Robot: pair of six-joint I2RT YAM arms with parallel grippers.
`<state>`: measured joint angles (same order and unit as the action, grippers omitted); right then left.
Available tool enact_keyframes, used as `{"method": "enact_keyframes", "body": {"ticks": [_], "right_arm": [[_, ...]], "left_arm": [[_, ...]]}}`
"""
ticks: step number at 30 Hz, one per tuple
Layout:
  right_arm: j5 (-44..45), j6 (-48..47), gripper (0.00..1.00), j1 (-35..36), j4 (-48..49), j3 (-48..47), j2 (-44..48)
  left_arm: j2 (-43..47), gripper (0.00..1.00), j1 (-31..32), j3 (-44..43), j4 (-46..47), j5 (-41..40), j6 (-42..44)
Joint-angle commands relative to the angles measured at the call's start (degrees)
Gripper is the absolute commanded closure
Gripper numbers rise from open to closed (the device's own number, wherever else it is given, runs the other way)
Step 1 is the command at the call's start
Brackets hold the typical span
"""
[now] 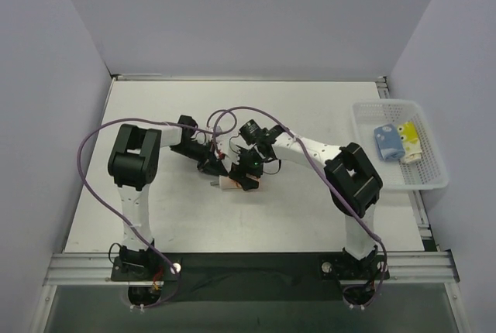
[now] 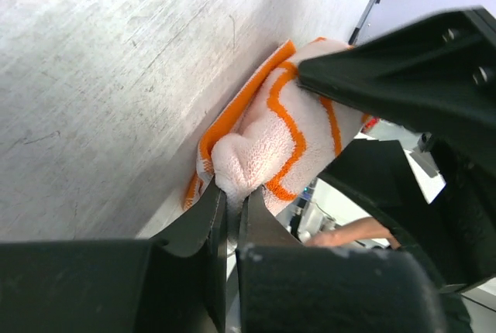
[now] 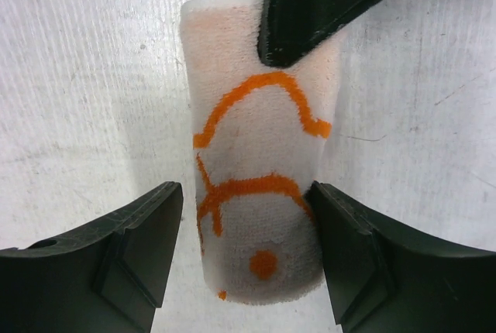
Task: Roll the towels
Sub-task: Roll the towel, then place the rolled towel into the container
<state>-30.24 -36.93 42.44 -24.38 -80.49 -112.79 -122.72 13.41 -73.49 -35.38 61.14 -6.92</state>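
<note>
My left claw (image 2: 231, 201) pinches a fold of the rolled white-and-orange terry towel (image 3: 256, 163); right claw (image 3: 242, 193) straddles it, jaws wide. I'd lift gently so the roll doesn't unwind.

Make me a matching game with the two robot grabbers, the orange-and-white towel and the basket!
Things:
1. left gripper
2. right gripper
3. basket
4. orange-and-white towel

Places or states:
A. open, one finger on each side of the towel
B. at the right edge of the table
C. shut, pinching the towel
D. rolled up, mid-table

Pairs: 1-C, 2-A, 3-B, 4-D
</note>
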Motion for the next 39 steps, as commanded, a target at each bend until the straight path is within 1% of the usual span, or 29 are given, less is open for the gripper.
{"method": "enact_keyframes", "body": {"ticks": [1, 6, 13, 16, 19, 22, 23, 24, 25, 26, 27, 29, 30, 31, 32, 33, 34, 35, 36, 37, 38, 39], "right_arm": [[7.56, -3.58, 0.33, 2.65, 5.81, 5.14, 6.78], [9.14, -5.35, 0.32, 4.76, 9.43, 8.32, 8.29], [13.80, -10.97, 0.33, 9.59, 16.02, 14.47, 10.22], [15.56, -13.25, 0.35, 10.21, 18.31, 16.94, 9.44], [16.70, -14.84, 0.43, 10.21, 19.81, 17.91, 7.95], [16.18, -15.28, 0.54, 10.21, 19.99, 18.17, 6.71], [15.65, -15.11, 0.67, 10.12, 19.81, 18.09, 6.45], [14.00, -14.84, 0.73, 9.51, 18.16, 17.48, 6.27], [12.67, -14.23, 0.79, 9.25, 16.92, 16.86, 6.01], [11.27, -12.57, 0.93, 8.64, 15.34, 16.07, 6.01], [9.86, -11.42, 0.99, 7.24, 11.67, 15.02, 5.92], [5.82, -7.57, 1.00, 5.65, 8.58, 12.03, 5.92], [4.59, -6.07, 1.00, 4.07, 5.25, 10.98, 5.66], [2.40, -2.92, 1.00, 3.28, 3.66, 9.05, 5.57], [0.99, -2.89, 1.00, 2.57, 2.07, 8.34, 5.65], [-0.25, 0.85, 1.00, 1.61, 0.14, 7.89, 6.00], [-3.04, 3.07, 1.00, 0.03, -0.49, 7.63, 6.96], [-4.12, 4.83, 1.00, -0.77, -1.19, 7.71, 7.76], [-5.08, 8.59, 1.00, -1.47, -1.28, 7.98, 9.24], [-7.27, 10.28, 1.00, -2.78, -1.54, 8.15, 9.95], [-8.07, 11.86, 1.00, -3.41, -1.72, 8.42, 10.66], [-9.04, 15.62, 1.00, -4.11, -1.64, 8.42, 11.97]], "left_arm": [[-2.88, 1.00, 0.13, -2.70, -5.65, -3.49, 3.84], [-5.08, 1.00, 0.48, -4.81, -10.67, -4.89, 6.30], [-6.39, 1.00, 0.57, -6.13, -13.05, -7.09, 3.32], [-6.13, 1.00, 0.57, -6.05, -13.05, -7.70, 2.88], [-6.39, 1.00, 0.57, -5.78, -13.23, -7.79, 2.96], [-6.48, 1.00, 0.57, -5.87, -13.32, -7.01, 2.96], [-6.48, 0.99, 0.57, -6.05, -13.32, -6.40, 3.14], [-6.22, 0.88, 0.57, -6.31, -13.40, -6.04, 3.49], [-6.05, 0.81, 0.57, -6.31, -13.49, -5.43, 4.01], [-5.00, 0.75, 0.39, -6.31, -13.58, -5.51, 4.97], [-4.38, 0.64, -0.05, -5.88, -13.58, -5.68, 5.07], [-2.18, 0.56, -0.84, -5.35, -13.23, -5.86, 5.51], [-1.31, 0.49, -1.88, -4.73, -12.88, -6.04, 5.60], [0.53, 0.47, -2.68, -4.64, -12.79, -6.21, 5.77], [1.42, 0.46, -3.56, -4.55, -12.61, -6.21, 5.78], [2.30, 0.44, -5.57, -4.64, -12.53, -6.30, 5.86], [4.13, 0.44, -6.72, -4.99, -12.44, -6.39, 6.21], [5.11, 0.44, -7.77, -5.43, -12.44, -6.74, 6.56], [5.99, 0.44, -9.18, -5.78, -12.26, -6.74, 6.91], [7.74, 0.42, -11.54, -6.65, -12.26, -6.57, 9.44], [8.54, 0.41, -12.87, -7.01, -11.57, -6.83, 9.73], [9.15, 0.39, -13.14, -7.62, -11.30, -6.92, 9.64]]}}
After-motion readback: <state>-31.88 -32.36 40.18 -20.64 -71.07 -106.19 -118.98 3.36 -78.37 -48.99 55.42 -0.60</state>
